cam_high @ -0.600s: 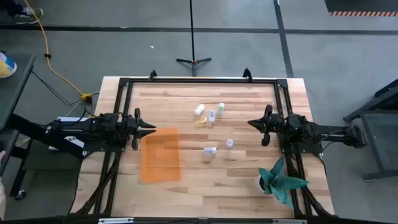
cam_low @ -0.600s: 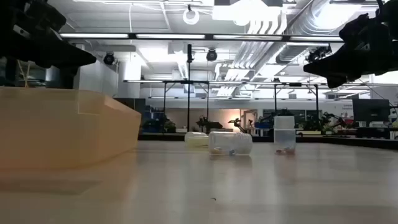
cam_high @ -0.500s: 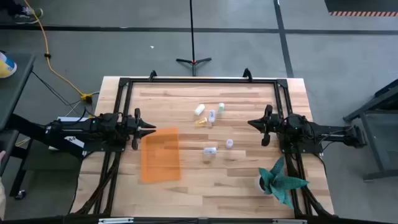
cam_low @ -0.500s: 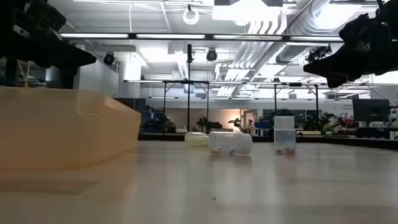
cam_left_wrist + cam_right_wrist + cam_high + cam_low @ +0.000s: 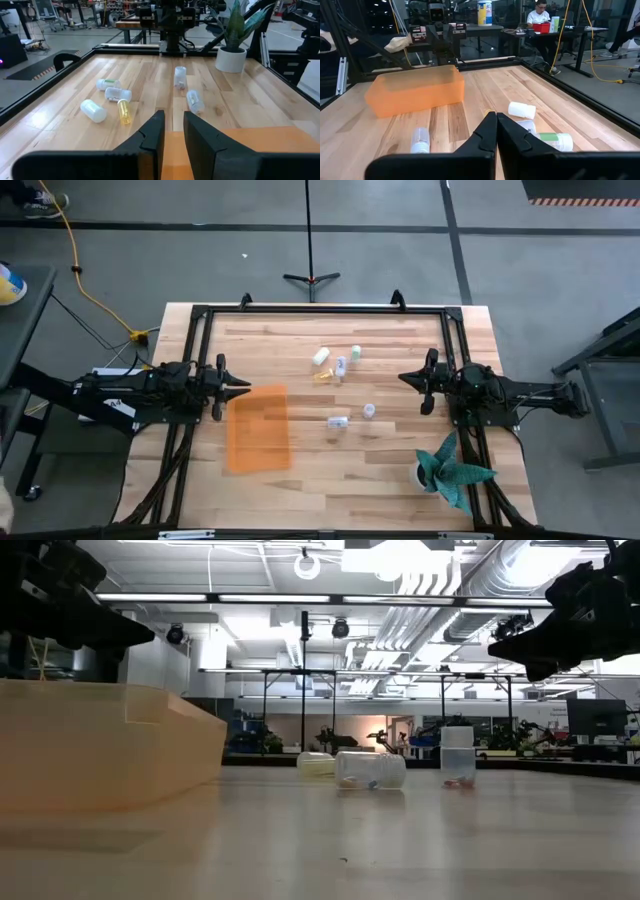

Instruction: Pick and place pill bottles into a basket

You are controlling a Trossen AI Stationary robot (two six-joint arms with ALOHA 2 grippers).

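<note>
Several small pill bottles lie scattered on the wooden table: three pale ones [image 5: 321, 356], [image 5: 341, 365], [image 5: 355, 353] and a yellowish one [image 5: 324, 376] toward the far side, and two more [image 5: 369, 410], [image 5: 338, 421] nearer the middle. One [image 5: 457, 755] stands upright; another [image 5: 371, 769] lies on its side. The translucent orange basket [image 5: 258, 428] rests flat on the table's left half. My left gripper [image 5: 248, 388] hovers over the basket's far edge, narrowly open and empty. My right gripper [image 5: 400, 377] hovers right of the bottles, shut and empty.
A white pot with a teal plant [image 5: 452, 472] stands at the near right corner. A black frame [image 5: 320, 309] runs round the table's edges. Bare wood lies between the basket and the bottles. A person sits at a desk [image 5: 540, 11] beyond the table.
</note>
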